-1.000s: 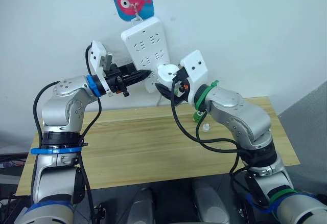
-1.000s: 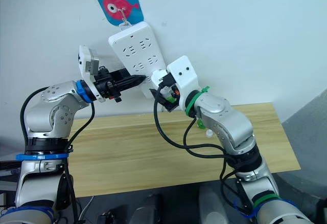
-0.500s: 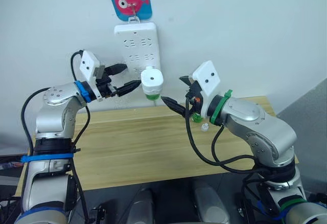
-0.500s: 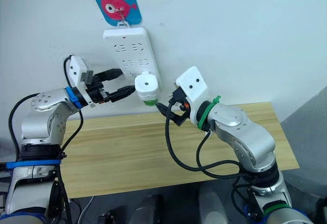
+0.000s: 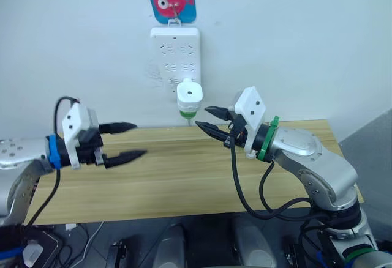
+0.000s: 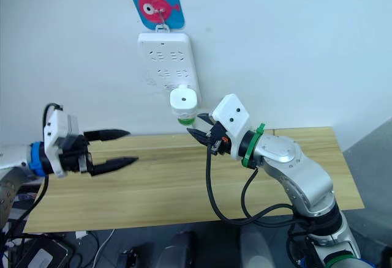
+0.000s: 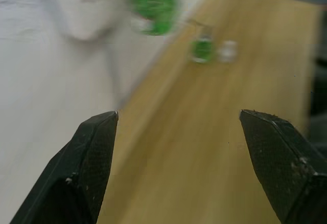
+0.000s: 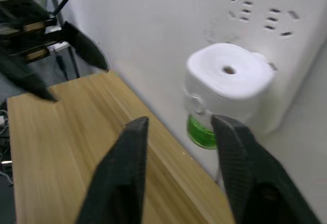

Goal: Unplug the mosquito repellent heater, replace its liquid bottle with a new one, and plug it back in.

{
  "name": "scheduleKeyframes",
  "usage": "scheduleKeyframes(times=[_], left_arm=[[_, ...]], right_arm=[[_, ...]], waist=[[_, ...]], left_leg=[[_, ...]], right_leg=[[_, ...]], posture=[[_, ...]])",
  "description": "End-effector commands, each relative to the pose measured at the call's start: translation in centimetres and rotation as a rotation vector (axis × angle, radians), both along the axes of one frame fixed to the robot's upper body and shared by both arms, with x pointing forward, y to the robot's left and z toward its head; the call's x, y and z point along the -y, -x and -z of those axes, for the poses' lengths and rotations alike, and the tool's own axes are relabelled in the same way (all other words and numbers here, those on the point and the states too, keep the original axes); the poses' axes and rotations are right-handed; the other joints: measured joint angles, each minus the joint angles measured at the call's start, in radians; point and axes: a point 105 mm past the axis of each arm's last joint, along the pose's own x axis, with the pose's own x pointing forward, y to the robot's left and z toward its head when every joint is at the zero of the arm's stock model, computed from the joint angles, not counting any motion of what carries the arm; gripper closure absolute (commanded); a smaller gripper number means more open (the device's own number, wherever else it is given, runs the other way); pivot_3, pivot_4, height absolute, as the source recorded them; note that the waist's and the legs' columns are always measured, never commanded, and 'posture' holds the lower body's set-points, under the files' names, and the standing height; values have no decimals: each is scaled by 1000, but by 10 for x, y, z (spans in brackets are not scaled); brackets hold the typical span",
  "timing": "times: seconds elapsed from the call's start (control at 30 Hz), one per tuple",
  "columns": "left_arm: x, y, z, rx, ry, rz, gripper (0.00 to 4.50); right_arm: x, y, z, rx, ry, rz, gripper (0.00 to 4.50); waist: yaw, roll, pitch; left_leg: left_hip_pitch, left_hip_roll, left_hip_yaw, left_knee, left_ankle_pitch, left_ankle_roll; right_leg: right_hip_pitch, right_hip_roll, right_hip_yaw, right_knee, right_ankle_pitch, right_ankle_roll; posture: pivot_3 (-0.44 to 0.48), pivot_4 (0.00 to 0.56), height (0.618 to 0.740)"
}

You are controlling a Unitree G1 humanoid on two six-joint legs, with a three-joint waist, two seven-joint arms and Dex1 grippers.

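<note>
Heater [image 5: 189,94] plugged into strip [image 5: 176,52], bottle [image 5: 187,113] label blurred

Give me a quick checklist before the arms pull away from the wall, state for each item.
1. Mosquito repellent heater seated in the power strip: ok, it hangs there unheld.
2. Green bottle fitted under the heater: ok.
3. Left gripper open and empty: ok.
4. Right gripper closing, apart from the heater: ok.
5. Old bottle on the table: ok, beside a small clear cap.
6. Heater powered: cannot tell.
</note>
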Motion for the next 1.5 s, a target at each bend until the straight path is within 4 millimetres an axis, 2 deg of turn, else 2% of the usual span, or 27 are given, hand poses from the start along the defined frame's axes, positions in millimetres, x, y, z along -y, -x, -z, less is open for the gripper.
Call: scheduleKeyframes(times=[0.03, 0.1, 0.47, 0.73, 1.1, 1.43, 1.5], left_arm=[[20, 14, -11, 70, 46, 28, 505], [28, 19, -7, 103, 60, 25, 505], [51, 36, -1, 231, 129, -16, 505], [48, 35, 0, 237, 112, -33, 505], [48, 33, 1, 239, 105, -31, 505], [48, 31, 2, 241, 111, -34, 505], [48, 30, 2, 241, 113, -35, 505]], right_arm=[[-5, 3, -5, 68, -7, -12, 3870], [-8, -1, -3, 82, -4, 5, 4489], [-13, -24, -1, 112, -10, 108, 4489], [-20, -23, -2, 103, -22, 84, 4489], [-23, -30, -3, 106, -35, 136, 4489], [-7, -49, -9, 115, -67, 292, 4489], [-8, -47, -9, 100, -76, 268, 4489]], waist=[[9, 0, 0], [9, -1, 0], [8, -2, -1], [10, -3, -3], [9, -3, -3], [10, -4, -4], [10, -5, -5]], left_leg=[[0, 0, 0, 0, 0, 0], [0, 0, 0, 0, 0, 0], [1, 0, 1, 0, 0, 0], [1, 0, 0, 0, 0, 0], [1, 0, 0, 0, 0, 0], [1, 0, 0, 0, 1, -2], [2, 0, 0, 0, 2, -3]], right_leg=[[0, 0, 0, 0, 0, 0], [0, 0, 0, 0, 0, 0], [1, 1, 0, 0, 0, 0], [1, 1, 0, 0, 0, 0], [1, 1, 0, 0, 0, 0], [1, 1, 0, 1, 0, 0], [1, 1, 0, 2, 0, 0]], posture=[[-16, 199, 734], [-20, 196, 734], [-22, 192, 734], [-6, 190, 734], [-4, 191, 734], [-9, 191, 734], [-9, 191, 734]])
